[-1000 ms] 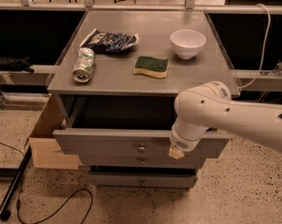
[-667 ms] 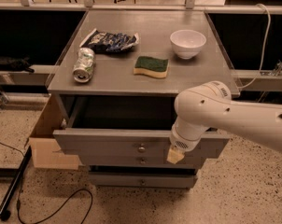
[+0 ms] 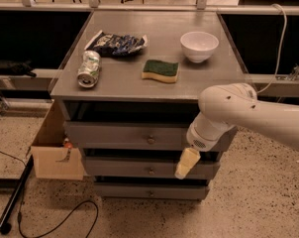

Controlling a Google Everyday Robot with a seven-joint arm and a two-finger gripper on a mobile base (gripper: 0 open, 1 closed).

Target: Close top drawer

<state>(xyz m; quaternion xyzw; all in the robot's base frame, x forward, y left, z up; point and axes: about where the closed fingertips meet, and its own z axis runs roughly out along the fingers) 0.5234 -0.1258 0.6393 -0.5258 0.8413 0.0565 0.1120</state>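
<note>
Cabinet (image 3: 139,86): grey painted wood, flat matte rectangular top, three stacked drawer fronts.

Top drawer (image 3: 110,134): highest of the cabinet's three, full-width flat grey panel with a small round metal knob (image 3: 150,140) at centre and a dark gap under the cabinet top.

Gripper (image 3: 185,165): cream, blunt and tapered, hanging from a smooth white rounded arm (image 3: 238,110) at the cabinet's right front, over the right end of the top drawer's panel and reaching down to the middle drawer (image 3: 115,167). Whether released or clenched: cannot tell.

On the cabinet top:
- Left: dented metal can (image 3: 88,68) lying on its side.
- Rear left: crumpled dark foil bag (image 3: 117,43).
- Centre: green-and-yellow sponge (image 3: 161,70).
- Rear right: round white bowl (image 3: 199,45).

Left of the cabinet: cardboard box (image 3: 55,155).
</note>
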